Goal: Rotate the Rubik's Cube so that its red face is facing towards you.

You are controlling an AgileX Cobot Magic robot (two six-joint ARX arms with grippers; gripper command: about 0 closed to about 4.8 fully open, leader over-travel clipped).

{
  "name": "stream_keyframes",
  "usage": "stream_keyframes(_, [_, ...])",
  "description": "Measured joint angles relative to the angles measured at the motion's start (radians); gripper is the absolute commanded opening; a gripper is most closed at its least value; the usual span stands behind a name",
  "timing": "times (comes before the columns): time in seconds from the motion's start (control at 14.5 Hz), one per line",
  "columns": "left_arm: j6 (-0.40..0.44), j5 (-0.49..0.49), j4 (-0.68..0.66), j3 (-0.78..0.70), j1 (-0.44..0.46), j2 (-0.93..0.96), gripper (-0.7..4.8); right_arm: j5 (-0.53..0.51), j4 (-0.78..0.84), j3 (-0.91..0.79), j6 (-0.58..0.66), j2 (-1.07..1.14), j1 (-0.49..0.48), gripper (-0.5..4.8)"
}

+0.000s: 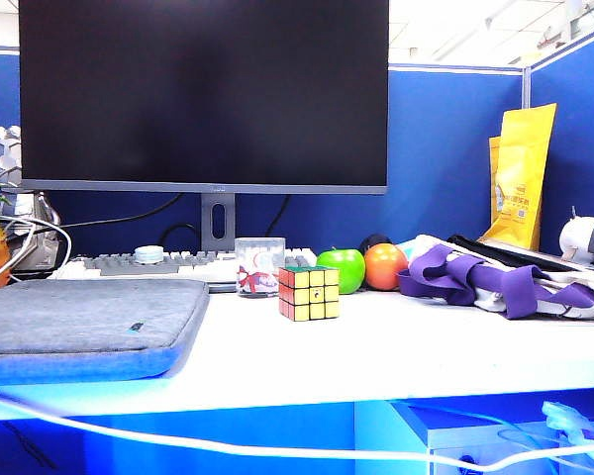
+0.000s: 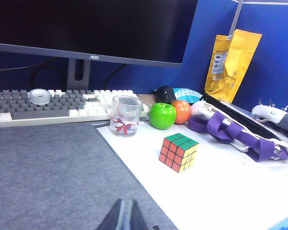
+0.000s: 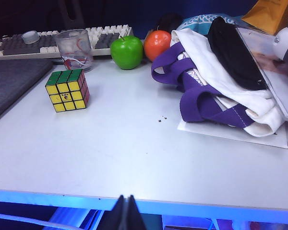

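The Rubik's Cube (image 1: 309,293) stands on the white table just in front of the glass cup, its yellow face toward the exterior camera and green on top. From the right wrist, the cube (image 3: 67,90) shows a pinkish-red face (image 3: 85,89) on its side. From the left wrist, the cube (image 2: 178,152) shows an orange-red side. My left gripper (image 2: 127,216) is shut and empty over the grey sleeve, well short of the cube. Shut and empty too, my right gripper (image 3: 126,214) hangs at the table's front edge. Neither gripper appears in the exterior view.
A glass cup (image 1: 259,265), green apple (image 1: 341,269) and orange (image 1: 384,265) sit behind the cube. A purple-and-white bag (image 1: 495,279) lies to the right, a grey sleeve (image 1: 84,322) to the left. Keyboard (image 1: 168,265) and monitor (image 1: 203,94) stand at the back.
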Motion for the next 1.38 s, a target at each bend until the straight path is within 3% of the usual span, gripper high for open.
stream_keyframes(0.41, [-0.091, 0.0, -0.003, 0.0, 0.0, 0.0, 0.26, 0.0, 0.001, 0.0, 0.001, 0.0, 0.0, 0.0])
stream_keyframes(0.55, [-0.149, 0.03, 0.029, 0.0, 0.0, 0.0, 0.25, -0.01, 0.027, 0.0, 0.059, 0.0, 0.0, -0.01])
stream_keyframes(0.62, [-0.165, 0.039, 0.085, 0.0, 0.0, 0.0, 0.25, -0.051, 0.073, 0.0, 0.077, 0.0, 0.0, -0.01])
stream_keyframes(0.69, [-0.18, -0.01, 0.195, 0.01, 0.0, 0.0, 0.25, -0.117, 0.216, 0.0, 0.084, 0.0, 0.001, -0.01])
stream_keyframes(0.83, [-0.177, -0.04, 0.213, 0.058, 0.0, 0.05, 0.21, -0.085, 0.397, 0.0, 0.097, 0.0, 0.001, -0.01])
stream_keyframes(1.04, [-0.081, 0.028, 0.197, 0.274, 0.0, 0.274, 0.21, -0.071, 0.389, 0.016, 0.133, 0.003, 0.002, -0.01])
stream_keyframes(1.17, [0.021, 0.073, 0.204, 0.505, 0.0, 0.582, 0.22, -0.043, 0.379, 0.064, 0.134, 0.069, 0.002, -0.01])
stream_keyframes(1.24, [0.038, 0.174, 0.131, 0.625, 0.0, 0.838, 0.22, -0.04, 0.366, 0.141, 0.133, 0.194, 0.003, -0.01])
stream_keyframes(1.38, [0.013, 0.29, 0.074, 0.747, -0.002, 1.069, 0.22, -0.047, 0.365, 0.295, 0.13, 0.439, 0.008, -0.01])
